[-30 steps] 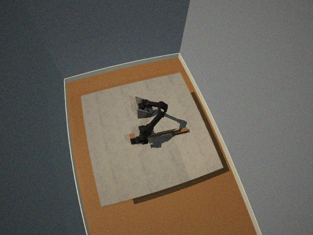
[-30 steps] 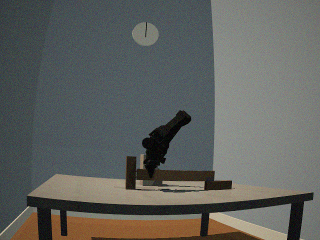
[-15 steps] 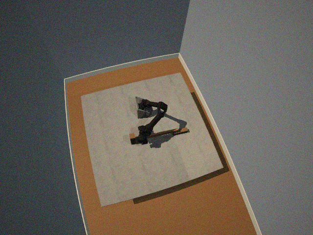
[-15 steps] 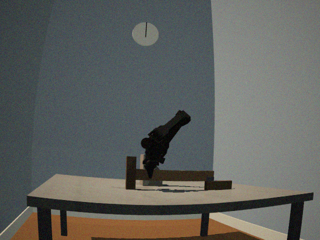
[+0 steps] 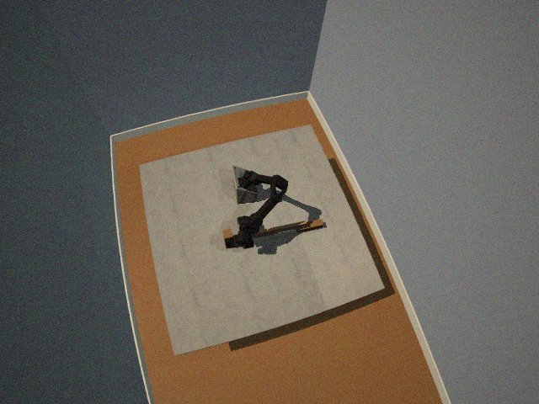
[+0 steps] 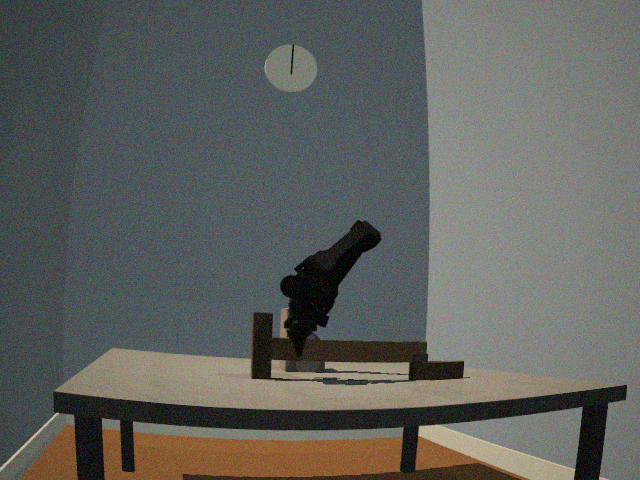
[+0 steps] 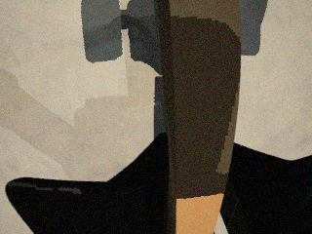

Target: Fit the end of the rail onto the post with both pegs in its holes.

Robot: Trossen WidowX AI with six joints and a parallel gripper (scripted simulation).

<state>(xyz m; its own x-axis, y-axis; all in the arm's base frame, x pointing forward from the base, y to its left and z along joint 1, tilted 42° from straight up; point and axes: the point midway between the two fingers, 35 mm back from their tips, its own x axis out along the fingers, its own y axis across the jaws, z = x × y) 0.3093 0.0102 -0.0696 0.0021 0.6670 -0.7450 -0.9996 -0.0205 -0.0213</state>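
Observation:
The long wooden rail looks about level in the exterior view. Its left end meets the upright wooden post with no gap visible there. The pegs and holes are not visible, so peg depth cannot be read. The rail's far end sits at the dark bracket on the low footboard block. My gripper is shut on the rail near its post end, with one black finger on each side in the wrist view.
The arm reaches over from its base behind the rail and leans above it. The pale tabletop has a dark front edge. Arm shadows fall beside the rail.

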